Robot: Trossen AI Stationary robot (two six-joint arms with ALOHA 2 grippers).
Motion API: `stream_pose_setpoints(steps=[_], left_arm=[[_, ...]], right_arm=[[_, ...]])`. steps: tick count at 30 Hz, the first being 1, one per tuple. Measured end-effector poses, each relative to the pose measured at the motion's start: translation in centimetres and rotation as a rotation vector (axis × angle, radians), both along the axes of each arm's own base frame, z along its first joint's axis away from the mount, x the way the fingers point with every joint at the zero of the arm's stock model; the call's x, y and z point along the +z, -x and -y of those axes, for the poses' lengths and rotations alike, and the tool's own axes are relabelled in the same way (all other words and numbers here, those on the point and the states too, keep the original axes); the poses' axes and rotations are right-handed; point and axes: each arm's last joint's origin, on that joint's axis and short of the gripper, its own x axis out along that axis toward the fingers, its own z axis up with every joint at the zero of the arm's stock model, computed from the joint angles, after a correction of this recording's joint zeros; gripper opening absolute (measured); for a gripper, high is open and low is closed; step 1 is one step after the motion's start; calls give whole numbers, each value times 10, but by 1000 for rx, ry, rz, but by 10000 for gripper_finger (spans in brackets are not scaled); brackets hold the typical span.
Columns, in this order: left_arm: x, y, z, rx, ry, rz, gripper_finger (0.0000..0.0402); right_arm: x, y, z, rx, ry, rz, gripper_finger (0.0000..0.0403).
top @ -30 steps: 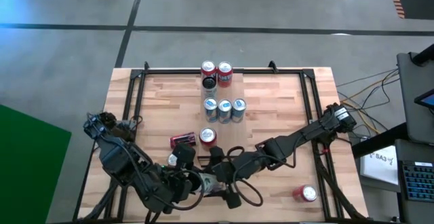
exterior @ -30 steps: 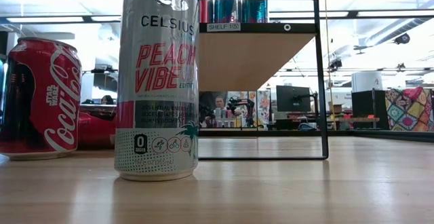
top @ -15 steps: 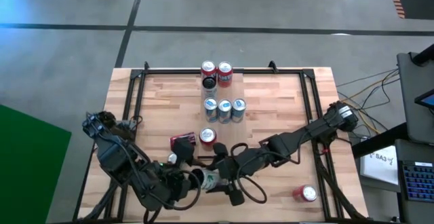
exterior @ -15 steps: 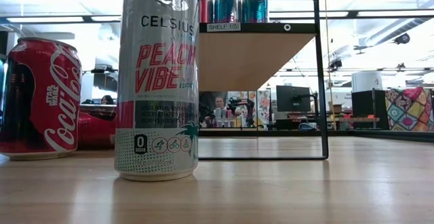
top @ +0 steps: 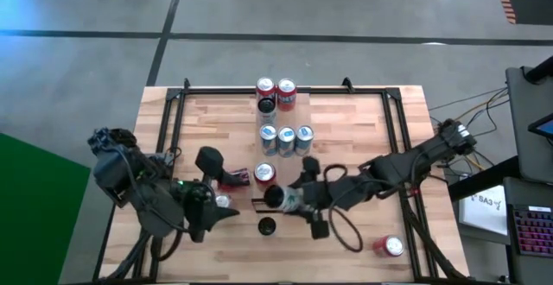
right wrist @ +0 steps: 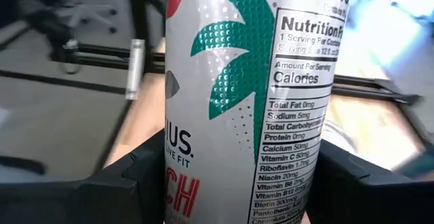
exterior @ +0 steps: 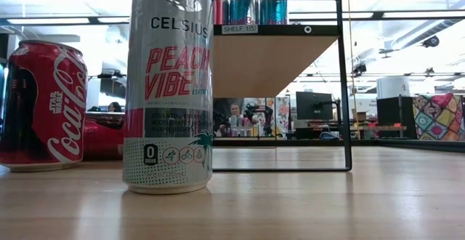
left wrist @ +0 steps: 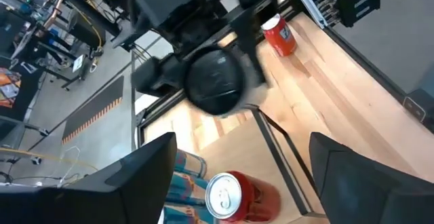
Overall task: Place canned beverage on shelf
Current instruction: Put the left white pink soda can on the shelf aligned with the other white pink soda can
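While the left tool is hovering open and empty at the bench's near left, the right tool is gripping the Celsius can mid-bench, seemingly tipped. It looks like the carrying step. Next it's needing a lift past the red cans onto the shelf, beside the blue cans.

Tall silver can, low view: "CELSIUS", "PEACH VIBE", "EDITION" small, "0 SUGAR" badge near base.
Red can beside it: "Coca-Cola" script, "STAR WARS".
Shelf edge label: "SHELF 1(5)", last characters uncertain.
Can held in right gripper, right wrist view: "CELSIUS", "Nutrition Facts", "Calories", "Total Fat 0mg", "Sodium 5mg", "Protein 0mg", "Calcium 50mg", "LIVE FIT".
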Motion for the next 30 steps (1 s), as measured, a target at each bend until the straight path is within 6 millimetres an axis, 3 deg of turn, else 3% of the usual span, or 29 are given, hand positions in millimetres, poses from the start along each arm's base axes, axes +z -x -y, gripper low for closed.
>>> stream_pose_setpoints(steps=[6,12,19,25,30], left_arm=[[-8,-4,-1,-14,-57,-32,284],[-21,-1,-16,4,-59,-37,275],[-39,13,-52,-30,40,135,268],[-70,22,-86,47,69,321,267],[-101,30,-110,66,90,376,267]], right_arm=[[-3,25,15,-75,22,31,235],[1,57,36,-117,-7,127,235],[-2,87,69,-197,-22,280,235],[-7,101,102,-306,19,389,235],[-18,107,131,-397,85,493,235]])
